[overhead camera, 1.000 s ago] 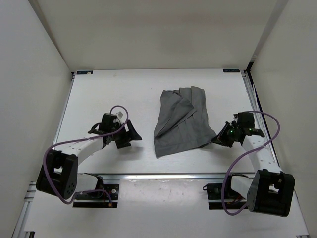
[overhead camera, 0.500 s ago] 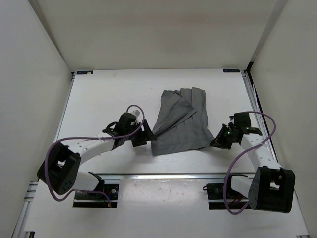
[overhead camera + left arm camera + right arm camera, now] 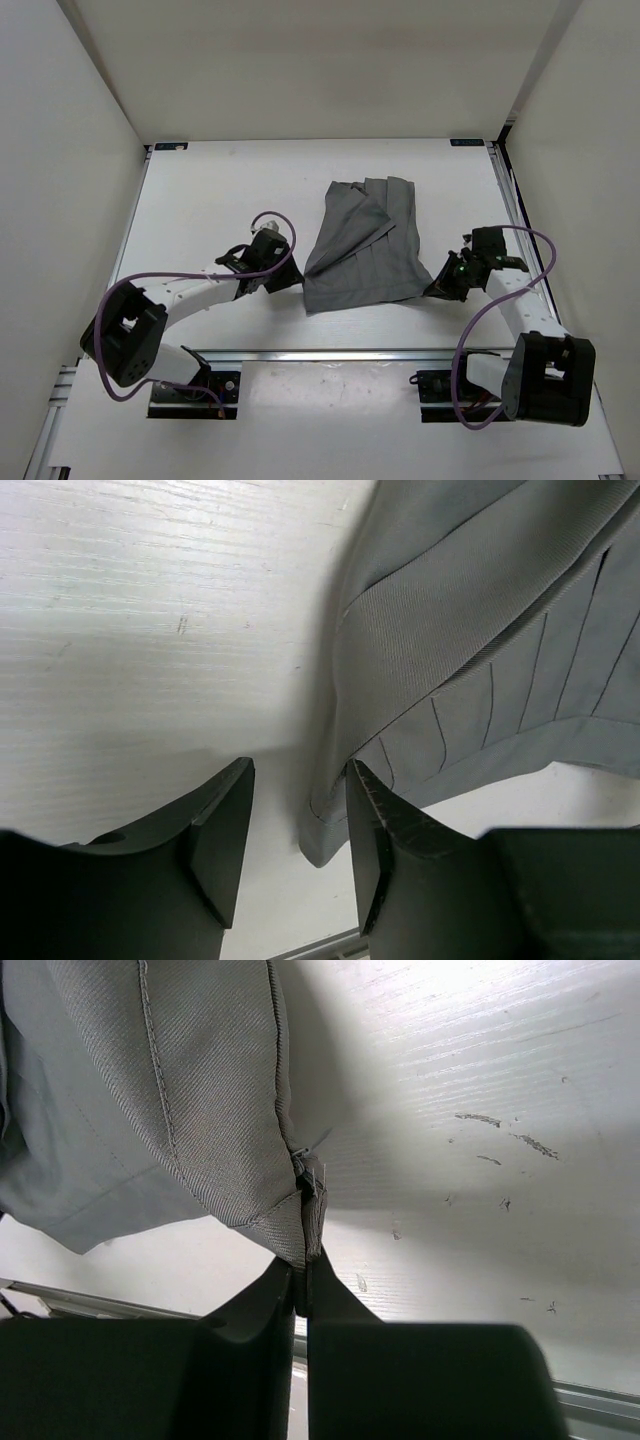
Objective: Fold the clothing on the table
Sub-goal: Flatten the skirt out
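Scuffed white table (image 3: 220,190), wrinkled grey twill clothing (image 3: 365,250), pleated, soft-edged.

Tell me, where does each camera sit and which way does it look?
Top: fixed above and behind the robot, looking down on the table and clothing; left arm and right arm show.
Left wrist: on the left arm, looking past the open left gripper at a near corner of the clothing.
Right wrist: on the right arm, looking past the right gripper, shut on the other near corner.
Shared: all see the clothing on the table.
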### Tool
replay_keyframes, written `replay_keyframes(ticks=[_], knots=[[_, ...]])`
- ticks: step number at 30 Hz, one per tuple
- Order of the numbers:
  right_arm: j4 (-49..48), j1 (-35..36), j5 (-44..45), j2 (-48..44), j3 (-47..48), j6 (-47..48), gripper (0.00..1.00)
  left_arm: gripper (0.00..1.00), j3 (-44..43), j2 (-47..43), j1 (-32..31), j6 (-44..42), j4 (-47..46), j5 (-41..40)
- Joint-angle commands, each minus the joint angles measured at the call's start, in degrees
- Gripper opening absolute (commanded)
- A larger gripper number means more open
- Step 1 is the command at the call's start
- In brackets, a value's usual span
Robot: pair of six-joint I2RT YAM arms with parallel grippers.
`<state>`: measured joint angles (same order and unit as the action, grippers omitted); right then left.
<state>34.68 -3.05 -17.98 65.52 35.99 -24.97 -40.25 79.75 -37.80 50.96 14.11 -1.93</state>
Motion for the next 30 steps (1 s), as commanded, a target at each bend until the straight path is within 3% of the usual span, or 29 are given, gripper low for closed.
replay_keyframes(ticks=[1,11,18,24,26,27,30], knots=[[0.7,0.1,0.2,0.8,1.2,1.1,0.0,0.54,0.3,-0.5,-0.6,0.6,0.7,-1.9],[0.5,0.6,0.2,1.9,0.7,1.0,0.0,0.51,1.1,0.4,-3.1,2.9,-1.5,0.2],[1.2,-0.1,0.1,2.2,1.0,1.2,0.0,0.36,1.8,3.0,-4.6,3.4,-2.6,0.4],[1.7,-0.1,0.6,1.7,0.8,1.2,0.0,0.36,2.2,3.9,-6.2,3.9,-3.3,0.0],[2.0,-0.1,0.3,1.5,0.8,1.5,0.0,0.22,2.9,4.1,-6.7,4.8,-4.7,0.4],[2.4,-0.1,0.2,1.8,0.7,1.3,0.0,0.0,3.6,4.6,-6.6,4.8,-5.5,0.2],[2.5,0.2,0.4,1.5,0.3,1.4,0.0,0.0,3.1,5.6,-6.2,4.2,-6.6,1.1]])
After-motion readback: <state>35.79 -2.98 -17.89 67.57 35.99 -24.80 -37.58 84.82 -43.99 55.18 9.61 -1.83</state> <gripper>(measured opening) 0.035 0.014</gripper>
